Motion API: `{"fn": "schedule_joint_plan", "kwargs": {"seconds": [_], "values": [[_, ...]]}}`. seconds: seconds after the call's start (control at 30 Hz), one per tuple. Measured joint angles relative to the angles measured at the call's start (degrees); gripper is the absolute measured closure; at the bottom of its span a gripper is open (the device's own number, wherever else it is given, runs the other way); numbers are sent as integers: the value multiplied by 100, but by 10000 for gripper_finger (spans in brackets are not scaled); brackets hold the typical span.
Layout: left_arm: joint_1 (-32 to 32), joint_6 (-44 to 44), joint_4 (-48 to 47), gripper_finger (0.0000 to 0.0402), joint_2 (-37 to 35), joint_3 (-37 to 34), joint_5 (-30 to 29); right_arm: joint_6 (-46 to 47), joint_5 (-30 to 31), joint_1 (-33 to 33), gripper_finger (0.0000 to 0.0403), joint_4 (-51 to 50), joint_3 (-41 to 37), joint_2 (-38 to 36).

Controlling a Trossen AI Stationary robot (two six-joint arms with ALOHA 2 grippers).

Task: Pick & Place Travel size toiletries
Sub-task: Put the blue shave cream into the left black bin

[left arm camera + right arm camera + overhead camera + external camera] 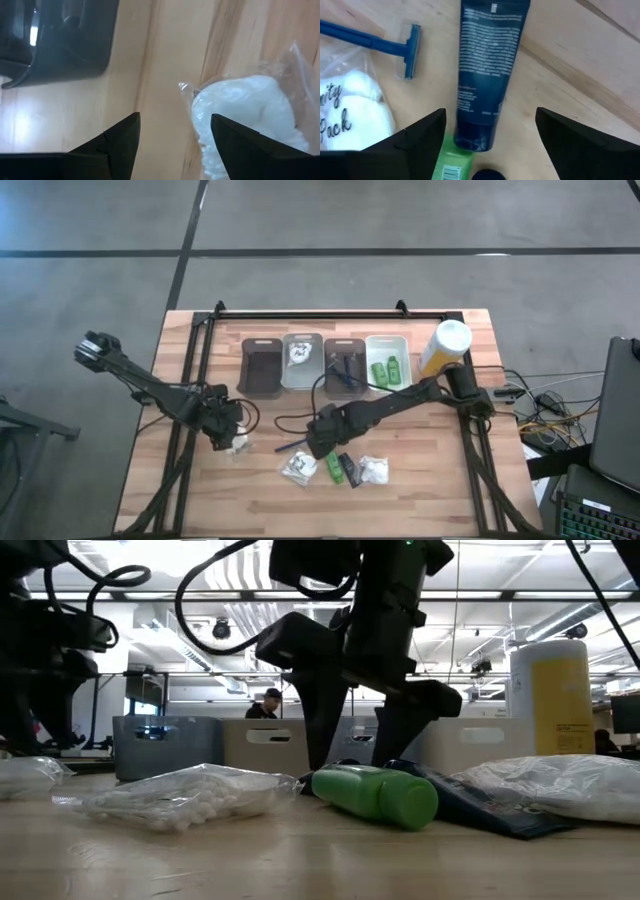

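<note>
1. 4 bins stand in a row at the far side of the table (200, 500): a dark grey bin (262, 367), a light bin (302, 360) with a white packet inside, a second dark bin (342, 368) with blue-handled razors, and a white bin (388, 360) with 2 green bottles.
2. 1 tall yellow bottle (444, 346) with a white cap stands just beside the white bin.
3. 1 loose cluster lies near the table's front middle: a clear-wrapped packet (298, 469) of white fluffy pads, a small green bottle (375, 794) lying on its side, a dark tube (485, 65) with white print, and another white packet (374, 470).
4. In the right wrist view the tube's long axis runs straight away from the camera, its cap end beside the green bottle.
5. 1 blue razor (385, 46) lies flat just beside the tube, its handle roughly crosswise to it.
6. The right gripper (490, 132) hovers over the tube, fingers spread wide, holding nothing.
7. The left gripper (172, 135) is low over the table with parted, empty fingers, beside a separate white packet (250, 120).
</note>
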Motion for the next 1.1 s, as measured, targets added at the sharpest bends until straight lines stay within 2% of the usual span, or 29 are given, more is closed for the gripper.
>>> {"fn": "schedule_joint_plan", "kwargs": {"seconds": [0.23,0.5,0.73,0.93,1.1], "values": [[0,-54,10,154,-162,-50,-1,-153,-201,-16,153,167,2,162],[1,-60,75,154,-221,-104,-3,-264,-164,-4,210,156,-3,186],[0,-59,98,154,-228,-113,-4,-429,-239,0,284,223,13,78],[0,-59,96,154,-228,-111,-5,-162,-45,-15,286,106,17,-351],[0,-59,159,154,-243,-113,-11,395,583,-14,284,-427,17,-1087]]}}
